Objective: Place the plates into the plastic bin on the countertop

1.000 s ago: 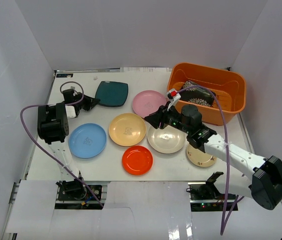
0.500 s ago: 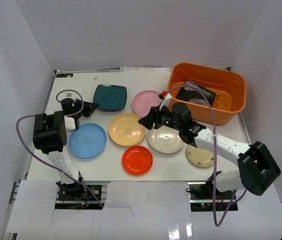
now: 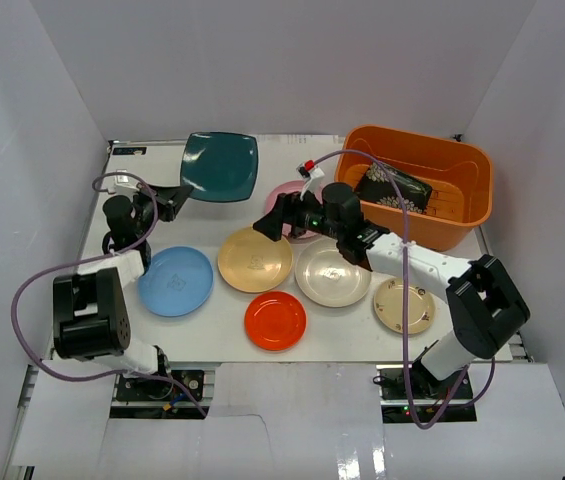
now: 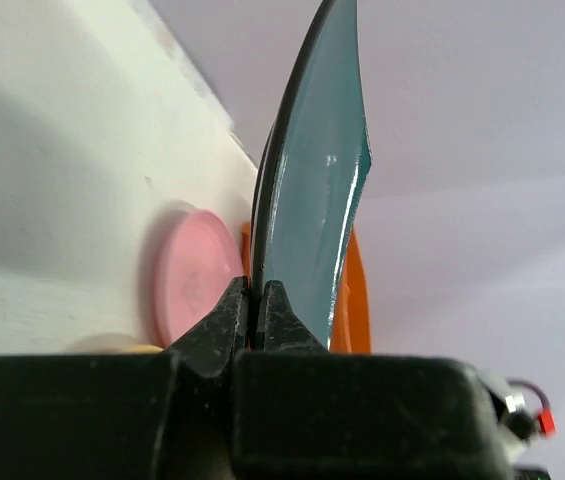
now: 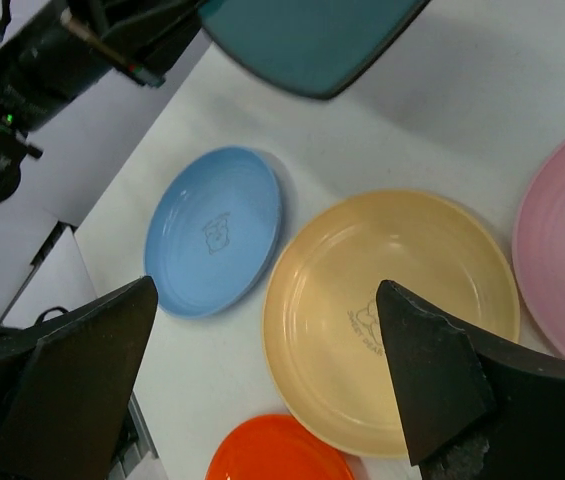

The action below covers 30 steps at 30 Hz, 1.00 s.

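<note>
Left hand (image 3: 184,188) is clamped together on one edge of the dark teal plate (image 3: 220,166) and holds it off the counter (image 3: 342,325), tilted, at the far left. I judge the step in hand to be the pass of this plate to the right hand. In the top view the bin lies at about 3 o'clock from the plate, well apart, and the right arm reaches across between them. The next move therefore calls for the right hand to close on the plate, and then a release by the left hand.

Right hand (image 3: 277,218) stands wide apart and holds nothing. The yellow plate (image 3: 254,258) lies at about 7 o'clock from it. In the wrist view this plate shows between the fingers (image 5: 432,380), and the hand seems to be above it, not touching, though the height is hard to judge.
</note>
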Tool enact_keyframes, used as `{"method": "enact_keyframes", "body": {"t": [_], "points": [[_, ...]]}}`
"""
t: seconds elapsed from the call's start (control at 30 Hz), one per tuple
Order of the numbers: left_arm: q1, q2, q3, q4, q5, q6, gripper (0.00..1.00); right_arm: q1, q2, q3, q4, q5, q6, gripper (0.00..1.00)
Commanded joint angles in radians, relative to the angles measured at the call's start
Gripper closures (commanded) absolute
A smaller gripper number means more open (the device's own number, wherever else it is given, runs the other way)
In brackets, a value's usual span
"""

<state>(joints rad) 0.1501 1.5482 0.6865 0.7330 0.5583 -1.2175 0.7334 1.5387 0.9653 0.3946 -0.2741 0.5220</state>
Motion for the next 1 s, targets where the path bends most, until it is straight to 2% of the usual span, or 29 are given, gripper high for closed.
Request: {"method": "enact_keyframes", "body": {"t": [0.0, 0.17, 0.37, 0.47, 0.57, 0.6, 0.67, 0.7, 0.77, 0.8, 0.83, 0.87, 0.97], "points": [[-0.015, -0.134, -0.048, 0.070, 0.112, -0.059, 1.00, -0.003, 0.026, 0.110, -0.016, 0.064, -0.014, 0.04], [-0.040, -0.253, -0.125, 0.068, 0.192, -0.086, 1.00, -0.026, 0.081, 0.226, -0.072, 0.062, -0.033, 0.05], [-0.057, -0.387, -0.188, 0.111, 0.273, -0.125, 1.00, -0.038, 0.074, 0.205, -0.074, 0.131, -0.010, 0.00], [-0.063, -0.428, -0.194, 0.098, 0.293, -0.114, 1.00, -0.038, 0.046, 0.176, -0.062, 0.138, 0.002, 0.12], [-0.069, -0.439, -0.209, 0.120, 0.304, -0.131, 1.00, -0.038, 0.012, 0.124, -0.007, 0.135, 0.033, 0.28], [-0.070, -0.441, -0.212, 0.124, 0.307, -0.135, 1.00, -0.038, 0.005, 0.106, 0.003, 0.133, 0.041, 0.42], [-0.076, -0.450, -0.231, 0.141, 0.305, -0.139, 1.00, -0.040, -0.018, 0.092, 0.013, 0.138, 0.053, 0.57], [-0.080, -0.456, -0.234, 0.135, 0.302, -0.131, 1.00, -0.042, -0.026, 0.084, 0.013, 0.135, 0.067, 0.69], [-0.078, -0.467, -0.234, 0.080, 0.301, -0.088, 1.00, -0.054, -0.051, 0.073, 0.026, 0.130, 0.088, 0.81], [-0.078, -0.480, -0.229, 0.059, 0.302, -0.073, 0.95, -0.055, -0.063, 0.067, 0.032, 0.131, 0.101, 0.88], [-0.078, -0.487, -0.228, 0.043, 0.304, -0.057, 0.87, -0.060, -0.072, 0.061, 0.033, 0.131, 0.105, 0.90], [-0.081, -0.494, -0.226, 0.030, 0.310, -0.047, 0.66, -0.068, -0.090, 0.062, 0.032, 0.128, 0.105, 0.92], [-0.092, -0.505, -0.210, -0.010, 0.351, -0.010, 0.37, -0.106, -0.127, 0.070, 0.029, 0.107, 0.110, 0.92]]}}
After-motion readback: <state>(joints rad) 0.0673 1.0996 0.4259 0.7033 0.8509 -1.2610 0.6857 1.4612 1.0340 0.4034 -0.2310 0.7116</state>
